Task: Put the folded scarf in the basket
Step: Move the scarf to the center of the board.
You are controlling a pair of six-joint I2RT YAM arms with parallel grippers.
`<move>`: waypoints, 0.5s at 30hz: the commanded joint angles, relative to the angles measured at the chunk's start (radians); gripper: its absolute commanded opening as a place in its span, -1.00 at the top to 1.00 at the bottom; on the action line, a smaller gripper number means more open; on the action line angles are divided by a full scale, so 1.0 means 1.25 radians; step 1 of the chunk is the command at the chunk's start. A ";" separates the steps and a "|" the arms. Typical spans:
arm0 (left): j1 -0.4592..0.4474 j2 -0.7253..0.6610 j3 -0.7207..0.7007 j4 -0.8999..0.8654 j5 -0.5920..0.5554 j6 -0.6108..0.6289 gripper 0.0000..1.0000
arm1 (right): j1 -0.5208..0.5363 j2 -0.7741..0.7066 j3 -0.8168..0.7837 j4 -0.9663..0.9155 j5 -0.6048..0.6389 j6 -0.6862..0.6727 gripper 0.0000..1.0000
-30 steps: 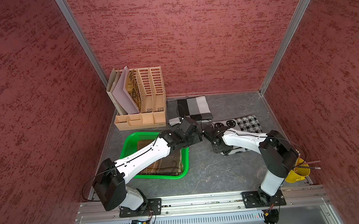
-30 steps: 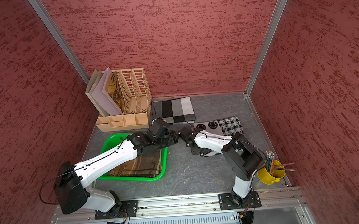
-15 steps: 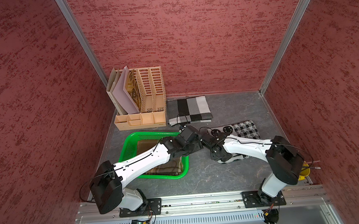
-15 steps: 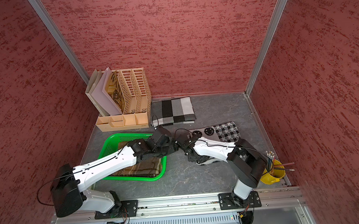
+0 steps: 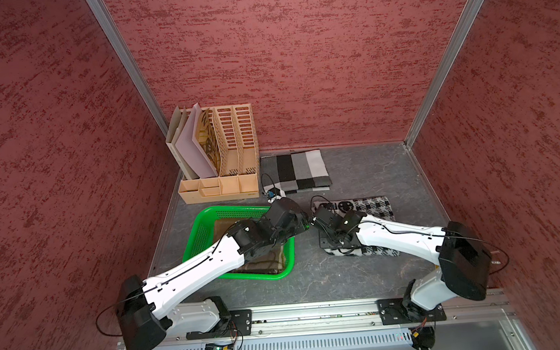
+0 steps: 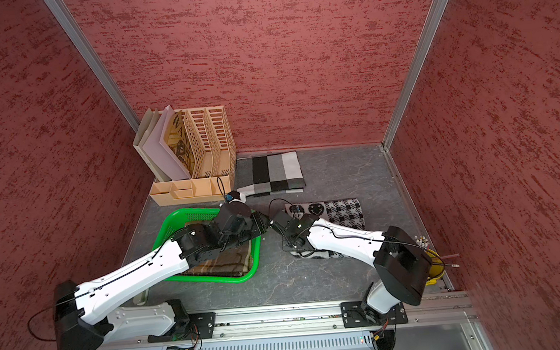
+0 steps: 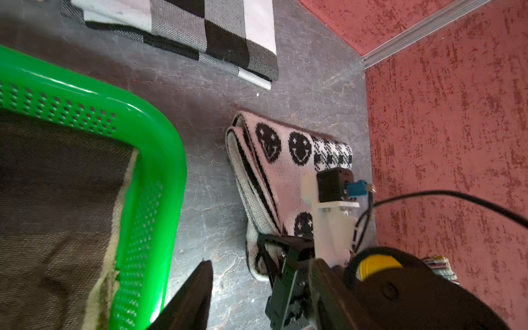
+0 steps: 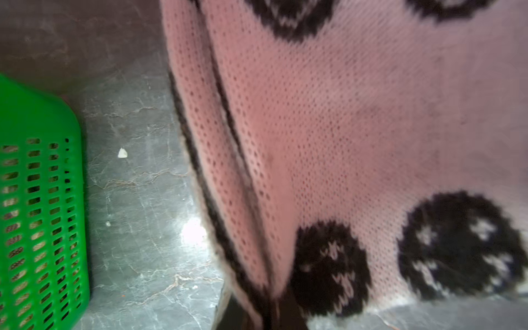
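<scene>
The step in hand is the pick-up. The smiley scarf (image 5: 370, 209), a folded pale knit with black faces, lies flat on the bench (image 5: 314, 282) just beside the basket (image 5: 266, 276), not in it. The right gripper (image 5: 329, 237) is down at the scarf's basket-side edge with its jaws closed. In the right wrist view the knit gathers toward them, so they seem to pinch the fold, though the contact itself sits at the blurred frame edge. The left gripper (image 5: 302, 222) hovers by the basket corner nearest the scarf, jaws apart and holding nothing. A brown plaid scarf (image 5: 265, 264) lies in the basket under the left arm.

As I judge it, the next move is to lift until the hanging fold clears the green rim, carry it across the narrow gap and release over the brown scarf. The left arm crowds that path and should give way. A pinch at one edge may let the folds fall open.
</scene>
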 commanded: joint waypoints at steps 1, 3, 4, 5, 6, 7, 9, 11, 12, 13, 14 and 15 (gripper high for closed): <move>0.020 0.000 0.036 -0.012 0.045 0.037 -0.12 | 0.011 0.027 0.030 0.051 -0.036 0.015 1.00; 0.023 0.013 0.030 -0.017 0.088 0.044 -0.11 | 0.011 0.037 0.053 0.046 -0.031 0.016 1.00; 0.021 0.021 0.028 -0.024 0.100 0.045 -0.11 | 0.010 0.041 0.064 0.041 -0.026 0.016 1.00; 0.018 0.032 0.023 -0.032 0.115 0.045 -0.11 | 0.009 0.046 0.075 0.033 -0.021 0.017 1.00; 0.016 0.039 0.018 -0.043 0.122 0.042 -0.11 | 0.007 0.051 0.086 0.025 -0.017 0.018 1.00; 0.011 0.040 0.013 -0.056 0.115 0.035 -0.11 | 0.005 0.057 0.095 0.019 -0.015 0.020 1.00; 0.003 0.015 -0.008 -0.073 0.079 0.013 -0.23 | 0.001 0.068 0.107 0.017 -0.017 0.016 1.00; -0.003 -0.025 -0.018 -0.105 0.013 -0.022 -0.38 | 0.000 0.078 0.109 0.022 -0.023 0.018 1.00; -0.004 -0.047 -0.019 -0.130 -0.026 -0.038 -0.39 | 0.001 0.080 0.104 0.032 -0.031 0.019 1.00; -0.004 -0.066 -0.017 -0.149 -0.056 -0.049 -0.39 | 0.000 0.084 0.099 0.041 -0.040 0.021 1.00; -0.004 -0.087 -0.016 -0.165 -0.090 -0.058 -0.39 | 0.001 0.088 0.094 0.052 -0.051 0.023 1.00; -0.004 -0.106 -0.015 -0.181 -0.117 -0.063 -0.39 | 0.001 0.093 0.091 0.057 -0.060 0.024 1.00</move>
